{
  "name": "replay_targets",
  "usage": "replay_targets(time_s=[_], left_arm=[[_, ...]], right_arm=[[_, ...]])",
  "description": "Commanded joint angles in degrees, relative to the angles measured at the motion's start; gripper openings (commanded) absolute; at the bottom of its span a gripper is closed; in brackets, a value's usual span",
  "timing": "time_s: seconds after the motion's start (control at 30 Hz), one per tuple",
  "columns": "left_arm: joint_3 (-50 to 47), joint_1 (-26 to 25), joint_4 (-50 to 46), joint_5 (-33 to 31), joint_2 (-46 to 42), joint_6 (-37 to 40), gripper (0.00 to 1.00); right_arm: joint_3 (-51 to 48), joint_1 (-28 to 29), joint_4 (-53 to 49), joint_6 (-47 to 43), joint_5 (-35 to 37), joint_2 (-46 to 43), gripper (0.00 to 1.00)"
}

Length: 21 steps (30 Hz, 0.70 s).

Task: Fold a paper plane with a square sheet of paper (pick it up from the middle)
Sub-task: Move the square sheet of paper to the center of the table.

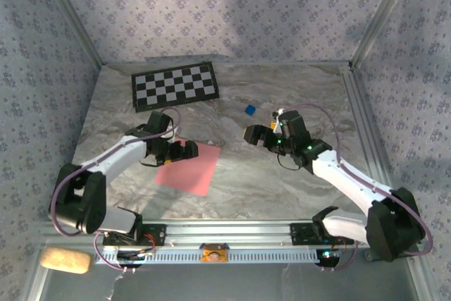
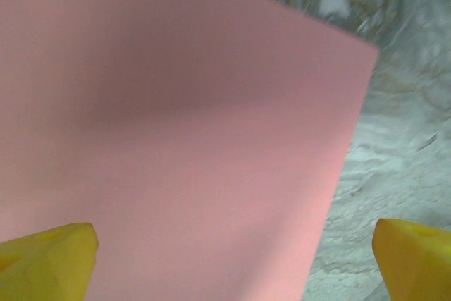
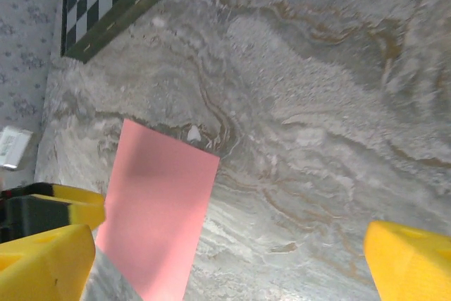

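The square sheet of paper (image 1: pixel 189 167) is salmon-pink and lies flat and unfolded on the marble table, left of centre. My left gripper (image 1: pixel 180 151) hovers open over its far left part. In the left wrist view the sheet (image 2: pixel 176 125) spreads under the open gripper (image 2: pixel 236 266), whose yellow fingertips (image 2: pixel 49 262) stand wide apart with nothing between them. My right gripper (image 1: pixel 255 135) hangs open above bare table, right of the sheet. Its wrist view looks across to the sheet (image 3: pixel 158 209) between the tips of the open gripper (image 3: pixel 229 266). The paper plane is out of view.
A black-and-white checkerboard mat (image 1: pixel 175 84) lies at the back left. A small blue block (image 1: pixel 249 109) sits behind the right gripper. Metal frame rails edge the table, and patterned walls close it in. A tan lump (image 1: pixel 65 260) lies off the near left corner.
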Motion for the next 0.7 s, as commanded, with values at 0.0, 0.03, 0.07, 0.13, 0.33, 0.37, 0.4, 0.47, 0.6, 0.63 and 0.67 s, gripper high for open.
replay_targets(time_s=[0.0, 0.03, 0.07, 0.13, 0.33, 0.37, 0.4, 0.47, 0.6, 0.63, 0.67], left_arm=[[2.8, -1.2, -2.6, 0.7, 1.9, 2.7, 0.99], [3.0, -1.7, -2.8, 0.1, 2.8, 2.7, 1.0], [3.4, -2.3, -3.0, -0.5, 3.8, 2.6, 0.99], [4.0, -3.4, -3.3, -1.6, 5.8, 1.9, 0.99], [4.4, -8.4, -1.6, -5.1, 11.0, -8.6, 0.99], [4.7, -9.6, -1.2, -5.5, 11.8, -10.7, 0.99], [5.0, -10.5, -0.9, -6.1, 12.4, -12.7, 0.99], [5.9, -13.0, -0.2, -8.2, 13.4, -18.2, 0.99], [7.7, -16.7, 3.6, -10.5, 15.1, -29.9, 0.98], [8.6, -17.8, 4.4, -11.0, 15.6, -32.0, 0.98], [9.9, -19.0, 4.2, -12.1, 16.4, -33.8, 0.98]], right_arm=[[2.4, 1.2, -2.0, -0.5, -2.1, 2.5, 0.99], [2.7, 1.4, -2.3, -0.4, -2.1, 3.2, 1.0], [2.9, 1.5, -2.7, -0.2, -1.6, 3.9, 1.0], [3.1, 1.5, -3.5, 0.6, -0.3, 4.7, 1.0], [1.9, 1.4, -3.9, 2.2, 3.2, 4.4, 1.0], [1.8, 1.3, -4.3, 2.2, 3.6, 4.3, 1.0], [1.7, 1.1, -4.8, 2.3, 4.1, 4.1, 1.0], [1.2, 0.7, -5.6, 2.6, 5.1, 3.6, 1.0], [-0.5, -0.9, -6.1, 3.7, 5.5, 2.5, 1.0], [-1.1, -1.4, -6.1, 4.0, 5.6, 2.2, 1.0], [-1.6, -2.0, -6.1, 4.4, 5.6, 1.8, 1.0]])
